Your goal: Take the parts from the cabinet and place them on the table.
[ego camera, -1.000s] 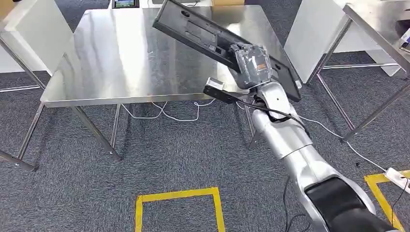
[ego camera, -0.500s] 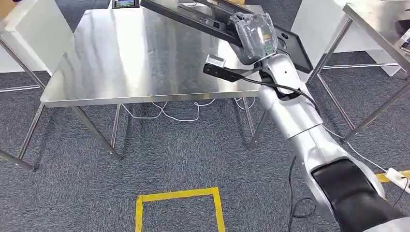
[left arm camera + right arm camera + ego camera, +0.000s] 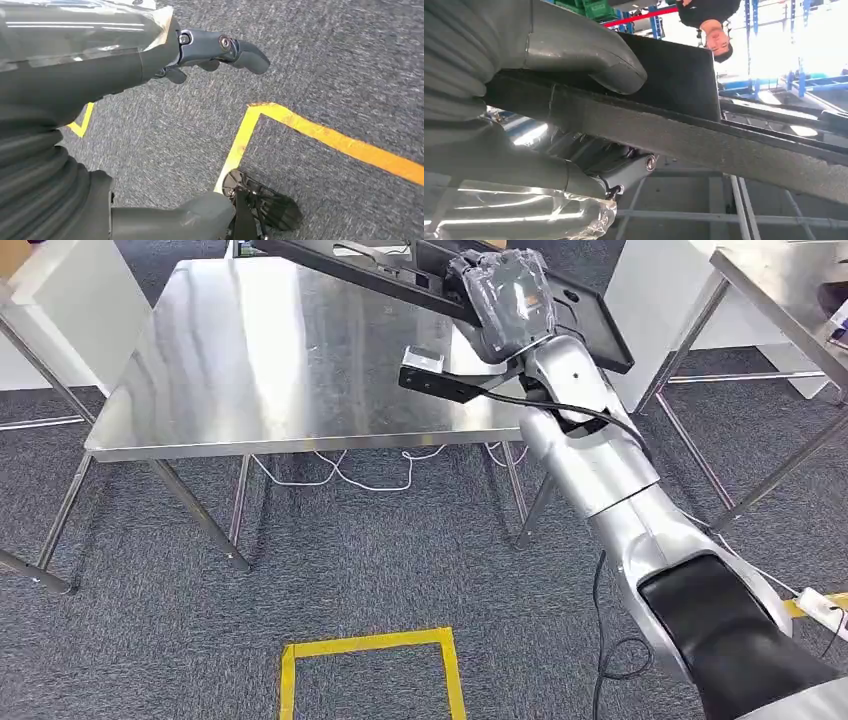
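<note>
My right hand (image 3: 505,295), gripping the black panel (image 3: 400,275), had carried it further over the steel table (image 3: 250,360); setting down remained. My left hand (image 3: 200,50) hung empty, fingers loose.

From my seat, the right hand (image 3: 508,302) grips the long flat black panel part (image 3: 400,280), which runs out to the hand's left above the far edge of the bare stainless steel table (image 3: 260,360). Below the hand, nearer me, lies the yellow tape square (image 3: 370,665) on the grey carpet floor (image 3: 380,560). My left hand (image 3: 150,65) hangs over that carpet.
</note>
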Robot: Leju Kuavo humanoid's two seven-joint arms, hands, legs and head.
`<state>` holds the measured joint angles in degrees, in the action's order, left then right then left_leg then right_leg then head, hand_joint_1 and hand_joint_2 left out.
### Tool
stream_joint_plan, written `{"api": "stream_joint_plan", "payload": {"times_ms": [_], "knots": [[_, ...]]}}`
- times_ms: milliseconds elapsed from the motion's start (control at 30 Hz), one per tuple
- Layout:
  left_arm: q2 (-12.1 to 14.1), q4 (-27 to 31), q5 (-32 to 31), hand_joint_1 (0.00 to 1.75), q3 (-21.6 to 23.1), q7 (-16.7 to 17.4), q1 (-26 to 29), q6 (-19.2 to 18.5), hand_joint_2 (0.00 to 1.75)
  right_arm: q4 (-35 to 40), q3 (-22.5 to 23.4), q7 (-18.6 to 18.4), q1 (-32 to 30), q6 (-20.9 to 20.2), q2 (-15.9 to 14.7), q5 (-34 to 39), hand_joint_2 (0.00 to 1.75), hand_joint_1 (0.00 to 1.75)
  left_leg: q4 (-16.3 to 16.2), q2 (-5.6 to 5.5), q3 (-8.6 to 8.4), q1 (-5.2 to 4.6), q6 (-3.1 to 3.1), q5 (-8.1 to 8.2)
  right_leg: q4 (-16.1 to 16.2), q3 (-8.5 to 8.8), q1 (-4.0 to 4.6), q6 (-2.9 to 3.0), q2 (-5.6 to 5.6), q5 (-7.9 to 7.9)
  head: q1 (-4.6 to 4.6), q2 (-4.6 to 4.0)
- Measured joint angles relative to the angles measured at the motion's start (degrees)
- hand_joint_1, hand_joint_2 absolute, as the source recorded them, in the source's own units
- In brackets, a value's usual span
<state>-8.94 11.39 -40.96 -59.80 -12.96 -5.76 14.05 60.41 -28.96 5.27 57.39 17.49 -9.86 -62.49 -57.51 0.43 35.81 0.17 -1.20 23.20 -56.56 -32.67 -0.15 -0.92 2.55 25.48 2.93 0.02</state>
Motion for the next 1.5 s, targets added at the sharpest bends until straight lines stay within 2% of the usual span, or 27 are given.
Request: {"api": "stream_joint_plan", "payload": {"times_ms": [167, 200, 333, 400, 433, 467, 533, 600, 633, 700, 733, 767, 800, 900, 967, 1067, 1100, 1133, 1200, 1233, 1267, 1300, 1333, 1400, 1433, 1467, 1500], "knots": [[0.0, 0.0, 0.0, 0.0, -0.2, 0.3, 0.0, -0.4, 1.75, 1.9, -1.3, -1.8, -0.8, -0.2, 0.1, -0.3, 1.75, 1.75, -0.2, 0.01, 0.08, -0.08, -0.11, 0.13, 0.1, 0.01, -0.15, -0.07, 0.01, -0.05, 0.0, 0.0], [0.0, 0.0, 0.0, 0.0, -0.2, 0.3, 0.0, -0.5, 1.75, 2.2, -1.6, -1.8, -0.9, -0.2, 0.1, -0.3, 1.75, 1.75, -0.3, 0.01, 0.17, -0.06, -0.43, 0.27, 0.1, -0.03, -0.74, -0.17, 0.03, -0.05, 0.0, 0.0], [0.0, 0.0, 0.2, 0.0, -0.3, 0.3, 0.0, -0.8, 1.75, 2.9, -2.4, -2.0, -1.1, -1.2, 0.2, -0.3, 1.75, 1.75, -0.4, 0.0, 0.42, -0.04, -0.81, 0.52, 0.2, 0.04, -0.98, -0.5, 0.24, 0.05, 0.0, 0.0], [0.1, 0.0, 0.1, 0.0, -0.3, 0.5, 0.0, -0.8, 1.75, 3.2, -2.6, -2.0, -1.0, -1.3, 0.4, -0.1, 1.75, 1.75, 0.5, -0.22, -0.18, -0.03, -1.37, 0.25, 0.6, 0.68, -0.55, -1.06, 0.39, 0.12, -0.02, 0.0], [0.0, 0.0, 0.1, 0.0, -0.3, 0.6, 0.0, -0.8, 1.75, 3.3, -2.7, -2.0, -1.0, -1.3, 0.3, 0.0, 1.75, 1.75, 1.4, -0.29, -1.2, 0.6, -1.72, -0.21, -0.7, -0.18, -0.72, -1.02, -0.3, 0.78, 0.09, 0.0], [0.0, 0.0, 0.0, 0.0, -0.3, 0.8, 0.0, -0.7, 1.75, 3.3, -2.8, -2.1, -0.8, -1.3, 0.3, 0.2, 1.75, 1.75, 1.8, -0.35, -1.52, 0.63, -2.17, -0.39, -3.9, -1.43, -0.78, -0.47, -1.27, 2.4, 0.02, 0.0], [0.0, 0.0, -0.3, 0.0, -0.3, 1.3, -0.2, -0.7, 1.75, 3.3, -3.1, -2.3, -0.9, -1.3, 0.2, 0.2, 1.75, 1.75, 1.8, -0.74, -1.61, 0.65, -2.28, -0.23, -13.0, -6.2, -0.95, 0.05, -2.08, 5.86, 0.07, 0.0], [0.0, 0.0, -0.3, 0.0, -0.3, 1.6, -0.2, -0.7, 1.75, 3.2, -3.4, -2.4, -1.3, -1.3, 0.0, 0.2, 1.75, 1.75, 1.7, -1.4, -1.66, 0.65, -2.09, -0.09, -18.1, -9.38, -1.11, -0.57, -2.29, 6.77, 0.04, 0.0], [0.0, 0.0, -0.3, 0.0, -0.3, 1.7, -0.1, -0.7, 1.75, 3.2, -3.4, -2.4, -1.5, -1.2, -0.1, 0.3, 1.75, 1.75, 1.6, -1.69, -1.78, 0.8, -1.84, 0.07, -16.3, -8.83, -1.32, -1.13, -2.29, 5.61, 0.07, 0.0], [-0.1, 0.0, -0.3, 0.0, -0.3, 1.9, 0.0, -0.6, 1.75, 3.2, -3.4, -2.4, -1.5, -1.2, -0.1, 0.4, 1.75, 1.75, 0.9, -2.15, -1.85, 1.33, -0.98, 0.67, -6.9, -4.62, -1.98, -2.74, -2.28, 1.05, 0.07, 0.0], [0.0, 0.0, -0.3, 0.0, -0.3, 1.8, 0.0, -0.6, 1.75, 3.2, -3.4, -2.5, -1.6, -1.2, -0.2, 0.4, 1.75, 1.75, 0.0, -2.42, -1.65, 1.34, -0.16, 1.33, -1.1, -2.1, -2.57, -3.55, -2.27, -0.82, 0.11, 0.0], [0.3, 0.0, -0.3, 0.0, -0.4, 1.9, -0.1, -0.5, 1.75, 3.1, -3.5, -2.5, -1.6, -1.1, -0.2, 0.6, 1.75, 1.75, -0.4, -2.59, -1.28, 1.11, 0.44, 1.73, -2.0, -1.68, -1.74, -3.11, -2.69, -0.31, 0.13, 0.0], [0.2, 0.0, -0.3, 0.0, -0.4, 1.9, -0.1, -0.5, 1.75, 3.1, -3.5, -2.5, -1.8, -1.0, -0.3, 0.7, 1.75, 1.75, -0.8, -2.67, -1.2, 1.1, 0.69, 1.9, -1.8, -1.99, -1.87, -2.03, -2.7, -0.35, -0.11, 0.0], [0.2, 0.0, -0.3, 0.0, -0.4, 1.9, 0.2, -0.5, 1.75, 3.1, -3.5, -2.6, -2.4, -1.0, -0.4, 0.8, 1.75, 1.75, -0.6, -2.72, -1.22, 1.58, 0.97, 2.05, -2.1, -1.98, -1.7, -0.97, -2.68, -0.06, -0.2, 0.0], [0.1, 0.0, -0.5, 0.0, -0.4, 1.9, 0.2, -0.5, 1.75, 3.3, -3.5, -2.6, -2.4, -0.9, -0.5, 0.8, 1.75, 1.75, -3.3, -1.22, -0.29, 1.66, 1.37, 3.61, -2.0, -1.46, -1.76, -0.35, -2.7, 0.16, -0.26, 0.0], [0.1, 0.0, -0.9, 0.0, -0.4, 2.1, 0.1, -0.5, 1.75, 3.6, -3.4, -2.7, -3.0, -0.9, -0.8, 0.8, 1.75, 1.75, -17.0, -0.6, 7.2, 1.63, 1.43, 8.9, -2.0, -0.87, -1.09, 0.54, -2.6, 0.78, -0.24, 0.0], [0.1, 0.0, -0.9, 0.0, -0.4, 2.1, 0.2, -0.5, 1.75, 3.6, -3.4, -2.7, -3.2, -0.9, -0.9, 0.8, 1.75, 1.75, -19.5, -0.6, 9.0, 1.57, 1.22, 9.04, -2.0, -0.68, -0.82, 0.77, -2.59, 0.95, -0.22, 0.0], [0.1, 0.0, -0.9, 0.0, -0.4, 2.2, 0.3, -0.5, 1.75, 3.7, -3.5, -2.7, -3.5, -0.9, -0.9, 0.8, 1.75, 1.75, -19.1, -0.6, 9.41, 1.44, 0.8, 7.74, -2.0, -0.37, -0.55, 1.02, -2.6, 1.15, -0.24, 0.0], [0.1, 0.0, -1.0, 0.0, -0.4, 2.2, 0.2, -0.5, 1.75, 3.8, -3.4, -2.7, -3.6, -0.9, -1.0, 0.8, 1.75, 1.75, -11.2, -0.61, 6.43, 0.8, -0.67, 2.22, -2.0, 0.41, 0.1, 1.57, -2.62, 1.62, -0.22, 0.0], [0.2, 0.0, -1.1, 0.0, -0.4, 2.2, 0.2, -0.4, 1.75, 4.0, -3.3, -2.8, -3.6, -0.9, -1.0, 0.8, 1.75, 1.75, -5.9, -0.59, 4.13, 0.24, -1.84, -0.62, -2.0, 0.79, 0.23, 1.62, -2.63, 1.9, -0.24, 0.0], [0.4, 0.0, -1.2, 0.0, -0.4, 2.4, 0.2, -0.3, 1.75, 4.2, -3.3, -2.8, -3.6, -0.9, -1.2, 0.8, 1.75, 1.75, -2.9, -0.34, 2.51, -0.53, -3.58, -0.87, -1.8, 0.9, -0.17, 1.65, -2.62, 2.16, -0.11, 0.0], [0.3, -0.1, -1.4, 0.0, -0.4, 2.6, 0.1, -0.3, 1.75, 4.3, -3.3, -3.0, -3.4, -0.9, -1.4, 0.8, 1.75, 1.75, -2.1, 0.05, 2.2, -0.74, -3.88, -0.57, -1.8, 0.71, 0.89, 1.25, -2.63, 2.36, -0.11, 0.0], [0.5, 0.0, -1.4, 0.0, -0.4, 2.6, 0.0, -0.2, 1.75, 4.3, -3.3, -3.0, -3.6, -1.0, -1.4, 0.8, 1.75, 1.75, -2.0, -0.06, 2.12, -1.07, -3.85, -0.38, -1.8, 0.73, -0.01, 1.0, -2.53, 2.42, -0.35, 0.0], [0.5, 0.0, -1.4, 0.0, -0.4, 2.8, 0.1, -0.2, 1.75, 4.8, -3.2, -3.2, -3.9, -1.1, -1.7, 0.8, 1.75, 1.75, -1.3, -0.39, 1.86, -1.28, -3.96, -0.3, -1.2, 1.13, 0.07, 0.57, -2.34, 2.52, -0.35, 0.0], [0.5, 0.0, -1.4, 0.0, -0.4, 2.9, 0.1, -0.2, 1.75, 5.2, -3.1, -3.2, -4.0, -1.1, -1.9, 0.8, 1.75, 1.75, 0.5, -0.28, 0.56, -0.39, -3.76, -0.81, -1.1, 0.8, 0.51, 0.35, -2.31, 2.84, -0.35, 0.0], [0.4, 0.0, -1.4, 0.0, -0.4, 2.9, 0.1, -0.2, 1.75, 5.4, -2.9, -3.3, -3.9, -1.2, -2.3, 0.9, 1.75, 1.75, 1.3, -0.33, -0.2, -0.53, -3.45, -1.0, -2.7, 0.47, 0.23, 0.2, -2.44, 3.26, -0.2, -0.02], [0.4, 0.0, -1.5, 0.0, -0.4, 2.9, 0.1, -0.2, 1.75, 5.6, -2.9, -3.4, -3.8, -1.2, -2.4, 1.0, 1.75, 1.75, 1.5, -0.35, -0.53, -0.41, -3.48, -0.97, -5.9, -1.26, 0.09, 0.28, -2.49, 4.51, -0.22, 0.0]]}}
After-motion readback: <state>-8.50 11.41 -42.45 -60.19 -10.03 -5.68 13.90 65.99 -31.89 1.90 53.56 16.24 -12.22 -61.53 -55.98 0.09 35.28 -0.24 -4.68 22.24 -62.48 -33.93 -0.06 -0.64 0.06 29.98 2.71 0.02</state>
